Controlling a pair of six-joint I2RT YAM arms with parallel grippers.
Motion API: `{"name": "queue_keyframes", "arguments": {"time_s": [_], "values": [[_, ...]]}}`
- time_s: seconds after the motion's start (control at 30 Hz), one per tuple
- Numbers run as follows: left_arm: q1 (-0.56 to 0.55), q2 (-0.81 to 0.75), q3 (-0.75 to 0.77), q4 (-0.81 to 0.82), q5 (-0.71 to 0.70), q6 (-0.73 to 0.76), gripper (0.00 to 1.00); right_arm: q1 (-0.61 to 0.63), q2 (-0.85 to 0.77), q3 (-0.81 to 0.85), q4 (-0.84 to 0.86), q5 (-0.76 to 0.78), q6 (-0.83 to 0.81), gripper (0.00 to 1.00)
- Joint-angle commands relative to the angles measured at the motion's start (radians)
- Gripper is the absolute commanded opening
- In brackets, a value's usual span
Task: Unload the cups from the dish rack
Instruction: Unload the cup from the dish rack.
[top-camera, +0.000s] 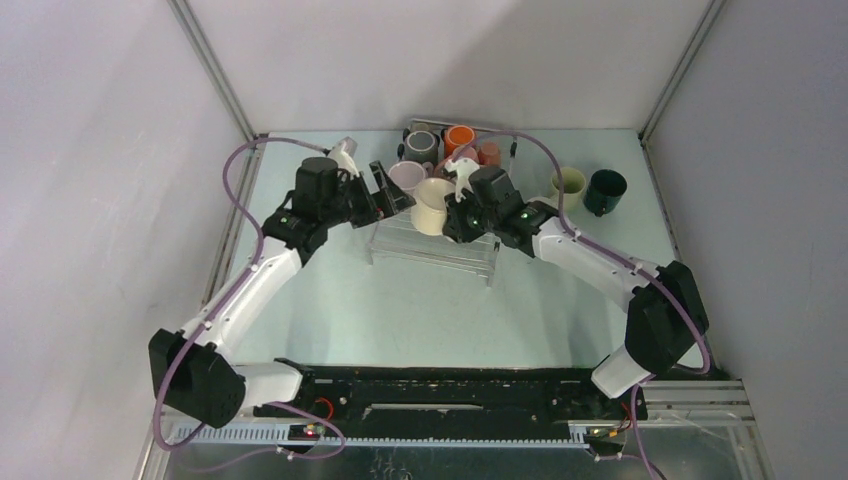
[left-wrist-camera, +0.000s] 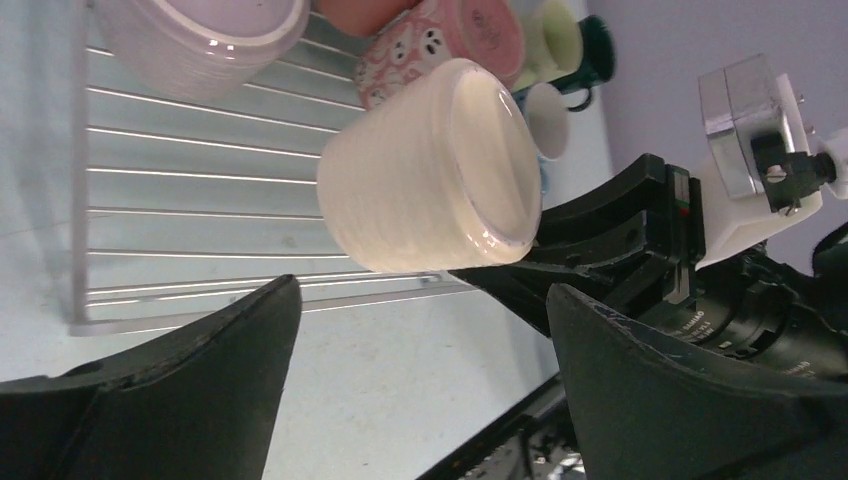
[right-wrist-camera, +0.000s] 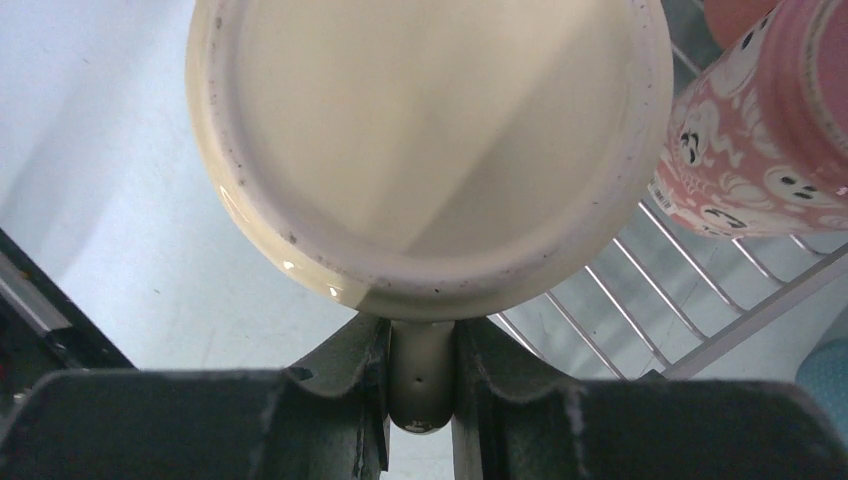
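Note:
A cream cup (top-camera: 432, 205) (left-wrist-camera: 430, 170) (right-wrist-camera: 430, 140) hangs tilted over the dish rack (top-camera: 432, 250) (left-wrist-camera: 200, 210) (right-wrist-camera: 640, 300). My right gripper (top-camera: 457, 216) (right-wrist-camera: 420, 350) is shut on its handle (right-wrist-camera: 420, 385). Just left of that cup my left gripper (top-camera: 392, 192) (left-wrist-camera: 420, 340) is open, with nothing held between its fingers. More cups crowd the rack's far end: grey (top-camera: 420, 145), orange (top-camera: 460, 137), pale pink (top-camera: 407, 175) (left-wrist-camera: 200, 40) and a speckled pink cup (left-wrist-camera: 440, 40) (right-wrist-camera: 760, 130).
A pale green cup (top-camera: 570, 183) and a dark teal cup (top-camera: 605, 192) stand on the table right of the rack. Grey walls close in on the table at the back and on both sides. The arms' black base rail (top-camera: 450, 385) runs along the near edge.

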Motion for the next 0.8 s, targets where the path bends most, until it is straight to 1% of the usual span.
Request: {"name": "queue_keyframes", "arguments": {"time_s": [0.0,0.13,0.27,0.37,0.53,0.67,0.77], "values": [[0.032,-0.069,-0.07,0.19,0.133,-0.143,1.0,0.005,-0.094,0.108,0.072,-0.006,0.094,0.0],[0.049,-0.089,-0.109,0.316,0.194,-0.25,1.0,-0.005,-0.111,0.159,0.071,-0.049,0.173,0.0],[0.061,-0.107,-0.13,0.381,0.198,-0.321,1.0,-0.021,-0.13,0.203,0.075,-0.095,0.258,0.0],[0.076,-0.115,-0.158,0.444,0.2,-0.388,1.0,-0.045,-0.142,0.225,0.091,-0.156,0.334,0.0],[0.091,-0.118,-0.185,0.559,0.226,-0.483,1.0,-0.073,-0.164,0.225,0.136,-0.228,0.412,0.0],[0.093,-0.108,-0.186,0.658,0.262,-0.554,1.0,-0.097,-0.167,0.215,0.187,-0.314,0.477,0.0],[0.093,-0.098,-0.191,0.743,0.283,-0.621,0.98,-0.113,-0.172,0.198,0.239,-0.371,0.529,0.0]]}}
